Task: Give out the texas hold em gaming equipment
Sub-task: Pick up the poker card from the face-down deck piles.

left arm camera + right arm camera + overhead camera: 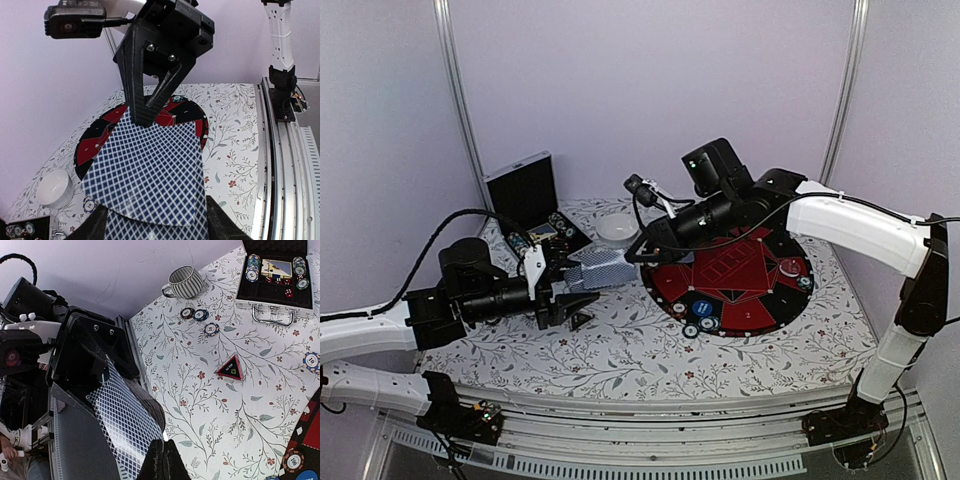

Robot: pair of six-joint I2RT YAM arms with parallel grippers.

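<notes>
Right tool point(142, 114) seemingly pinches crosshatched cards point(150, 170) in left tool point(156, 227).

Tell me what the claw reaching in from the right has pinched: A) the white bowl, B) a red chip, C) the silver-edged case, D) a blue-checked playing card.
D: the right gripper is shut on the far edge of the playing card that the left gripper holds out.

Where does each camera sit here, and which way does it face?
Top external: above and behind the bases, looking down on the table; left arm and right arm show.
Left wrist: looks over the held cards at the right gripper; own fingers at bottom.
Right wrist: looks down its shut fingers at the cards and left arm.
All share the cards.
</notes>
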